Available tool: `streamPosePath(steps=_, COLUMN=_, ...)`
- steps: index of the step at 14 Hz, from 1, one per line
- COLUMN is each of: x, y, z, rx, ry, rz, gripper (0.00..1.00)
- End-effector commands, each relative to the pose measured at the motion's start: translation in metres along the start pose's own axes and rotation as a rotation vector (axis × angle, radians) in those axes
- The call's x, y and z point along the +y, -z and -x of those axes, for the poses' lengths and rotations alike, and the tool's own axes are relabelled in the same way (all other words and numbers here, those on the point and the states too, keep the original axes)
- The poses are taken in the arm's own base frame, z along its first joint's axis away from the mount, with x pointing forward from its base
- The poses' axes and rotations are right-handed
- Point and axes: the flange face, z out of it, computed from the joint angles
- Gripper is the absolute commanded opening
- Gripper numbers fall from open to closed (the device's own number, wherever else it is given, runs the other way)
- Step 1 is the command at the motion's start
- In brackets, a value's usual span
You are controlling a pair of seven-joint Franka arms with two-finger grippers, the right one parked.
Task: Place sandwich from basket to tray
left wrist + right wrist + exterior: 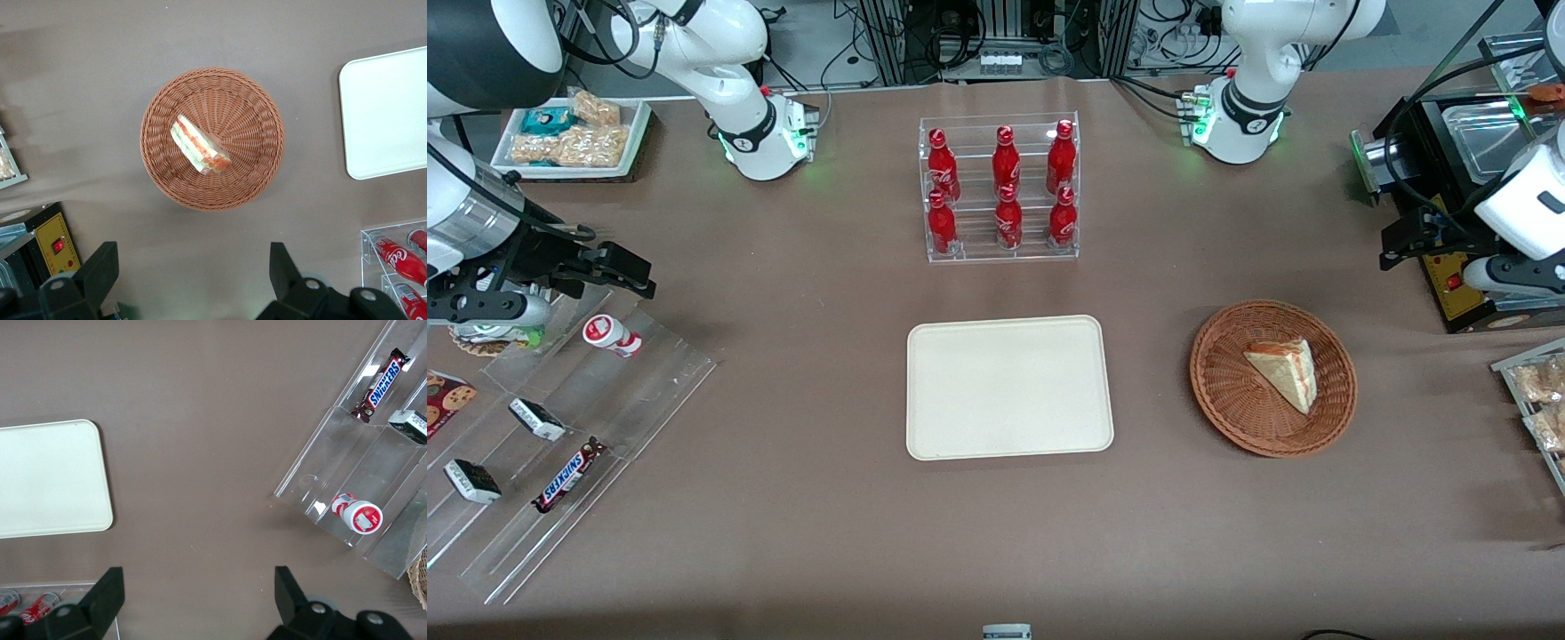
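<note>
The sandwich (1285,372), a pale wedge with red and green filling, lies in the round reddish-brown wicker basket (1218,400). The basket stands on the brown table beside the cream tray (1009,387), toward the working arm's end. The tray holds nothing. My left gripper (1394,252) hangs above the table, a little farther from the front camera than the basket and apart from it. In the left wrist view the gripper (192,253) is open and empty, with the sandwich (199,145) in the basket (157,157) below it and part of the tray (390,113) beside that.
A clear rack of red bottles (1000,191) stands farther from the front camera than the tray. A black machine with a yellow panel (1458,284) and a tray of bagged snacks (1538,391) sit at the working arm's end. A clear snack display (560,418) sits at the parked arm's end.
</note>
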Motion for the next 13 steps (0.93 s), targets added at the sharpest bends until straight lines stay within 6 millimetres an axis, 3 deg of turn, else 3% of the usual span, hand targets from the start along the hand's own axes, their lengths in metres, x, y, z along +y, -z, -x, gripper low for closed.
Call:
streamPosePath(steps=1, x=-0.003, y=0.011, z=0.003, rx=0.011, ry=-0.008, rz=-0.013, gripper=1.00)
streamPosePath(steps=6, x=0.001, y=0.009, z=0.002, rx=0.002, ry=0.006, rz=-0.009, gripper=1.00)
streamPosePath(steps=10, x=0.000, y=-0.004, z=0.004, rx=-0.051, ry=0.009, rz=-0.007, gripper=1.00)
streamPosePath(steps=13, x=-0.003, y=-0.045, z=-0.002, rx=-0.088, ry=0.028, rz=-0.006, gripper=1.00)
